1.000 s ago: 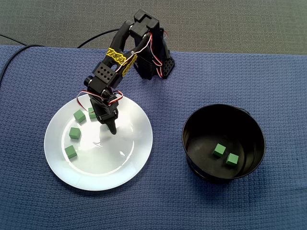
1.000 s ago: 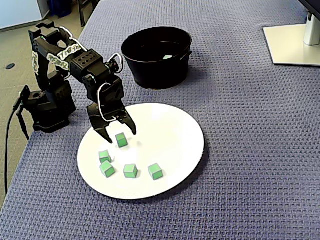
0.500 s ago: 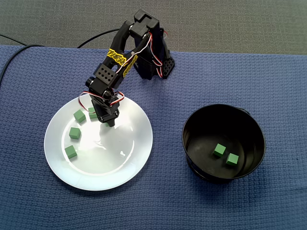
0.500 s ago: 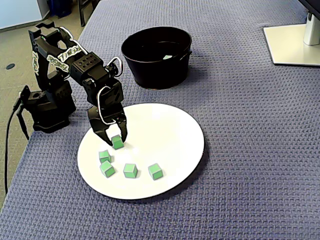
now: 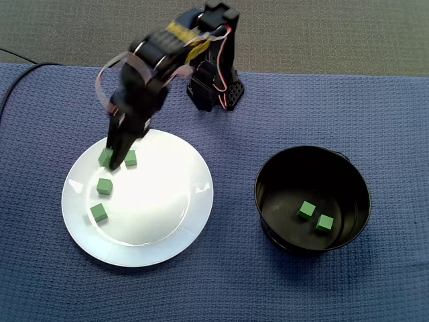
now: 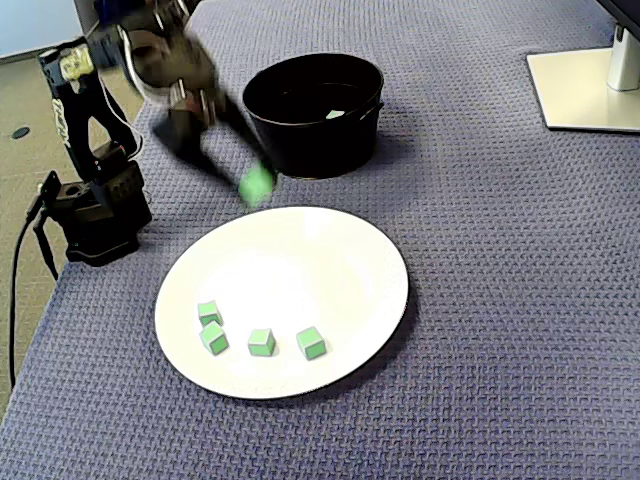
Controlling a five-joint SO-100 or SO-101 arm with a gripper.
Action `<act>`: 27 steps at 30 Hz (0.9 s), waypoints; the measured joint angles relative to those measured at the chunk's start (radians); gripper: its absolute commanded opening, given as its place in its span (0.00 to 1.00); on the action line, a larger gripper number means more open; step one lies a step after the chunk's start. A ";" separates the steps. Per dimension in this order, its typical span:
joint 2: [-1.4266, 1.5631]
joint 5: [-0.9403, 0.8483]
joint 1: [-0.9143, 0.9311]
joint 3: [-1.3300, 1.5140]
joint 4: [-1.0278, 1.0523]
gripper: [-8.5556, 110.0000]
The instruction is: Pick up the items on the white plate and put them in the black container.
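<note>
In a fixed view, your claw [image 5: 115, 159] hangs motion-blurred over the far-left part of the white plate [image 5: 161, 201]. 4 green cubes [image 5: 104, 186] show on the plate, 1 of them half hidden behind the claw tip. You cannot pick out the carried cube here. The black container [image 5: 267, 176] sits to the right, well apart from the claw, with most of the plate between them and 2 stored cubes [image 5: 307, 210] inside. Expect the carry to run rightward in this view.

In a fixed view, the claw [image 6: 250, 176] looks clenched on the held cube [image 6: 257, 183]. Blur hides how the jaws stand, so take that as a judgement from the cube riding at the tip, clear above the plate's [image 6: 300, 265] far edge. The container [image 6: 300, 150] lies just beyond, up and to the right of the cube, its near wall close by. You need height over the rim before you release. A cube has no long axis, and the blur hides which way its faces turn. With only 1 arm, reach is not a choice. The 4 green cubes [image 6: 261, 342] wait on the plate's near-left part.
</note>
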 measured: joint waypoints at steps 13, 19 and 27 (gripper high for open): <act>0.252 0.143 -0.922 0.209 -0.149 0.08; 0.117 0.227 -1.101 0.526 -0.367 0.09; -0.015 0.276 -1.112 0.649 -0.453 0.39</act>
